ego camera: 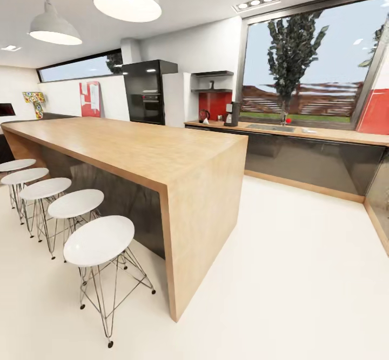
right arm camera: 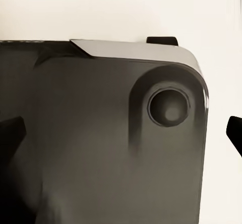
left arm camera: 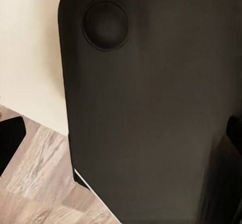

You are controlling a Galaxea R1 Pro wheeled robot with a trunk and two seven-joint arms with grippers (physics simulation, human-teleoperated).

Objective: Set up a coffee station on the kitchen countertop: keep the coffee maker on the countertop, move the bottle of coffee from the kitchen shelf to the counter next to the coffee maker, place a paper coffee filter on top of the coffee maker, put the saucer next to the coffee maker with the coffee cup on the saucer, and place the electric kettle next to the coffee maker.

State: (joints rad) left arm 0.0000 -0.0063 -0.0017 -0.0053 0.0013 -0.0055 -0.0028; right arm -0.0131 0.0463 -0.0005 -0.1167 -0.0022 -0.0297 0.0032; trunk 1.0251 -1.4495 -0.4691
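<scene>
The robot is judged to be in transit across the white floor, no task thing yet handled; the coffee maker is seen standing on the far counter under the window, with a dark rounded kettle near it and the black shelf on the wall above; the jar, filter, cup and saucer are too small to be told. The island bar with its stools lies between. Dark tips at the edges of both wrist views are set well apart, so the left gripper and right gripper are taken as wide and empty. A drive round the island to the counter is called for next.
</scene>
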